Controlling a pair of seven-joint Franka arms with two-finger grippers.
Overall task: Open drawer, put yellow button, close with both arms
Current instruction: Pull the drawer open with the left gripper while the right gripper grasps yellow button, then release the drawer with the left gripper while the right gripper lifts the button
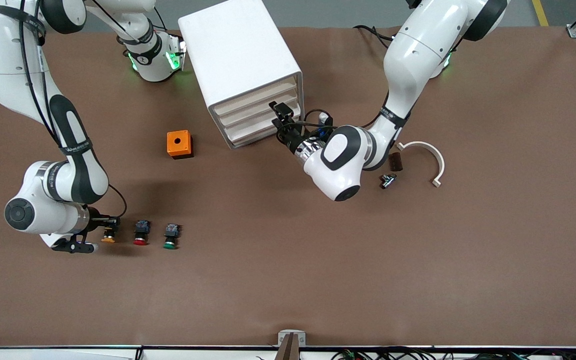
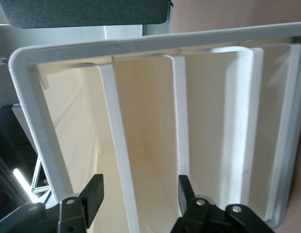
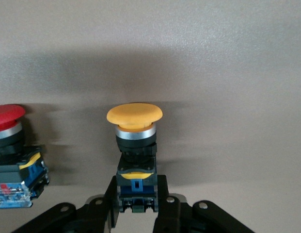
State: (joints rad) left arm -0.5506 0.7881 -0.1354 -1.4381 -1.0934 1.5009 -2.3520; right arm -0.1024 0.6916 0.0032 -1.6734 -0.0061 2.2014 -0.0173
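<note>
Fingers (image 3: 113, 196) of the right gripper (image 3: 136, 204) sit on both sides of the yellow button (image 3: 134, 127), one on each side of its black and blue body. They look like they press on the body, pinching it. The yellow cap sticks out past the fingertips. The button lies on its side on the brown table (image 1: 318, 260), at the right arm's end. In the front view, the right gripper (image 1: 103, 231) is low at the table and the yellow button (image 1: 109, 234) sits right at its tips.

Just beside the yellow button is a red button (image 1: 141, 233), and next to that a green button (image 1: 170, 236). All three lie in a row. The red button (image 3: 9, 145) also shows in the right wrist view.

The left gripper (image 1: 279, 116) is at the front of the white cabinet (image 1: 240, 65), by the stacked drawers (image 1: 263, 117). Its fingers (image 2: 94, 191) are spread apart, with the front edge of one drawer (image 2: 121, 160) between them. I cannot tell if they touch it, or which drawer it is.

An orange box (image 1: 179, 144) with a hole stands near the cabinet, toward the right arm's end. A white curved piece (image 1: 430, 155), a small brown block (image 1: 395, 161) and a small metal part (image 1: 387, 180) lie toward the left arm's end.
</note>
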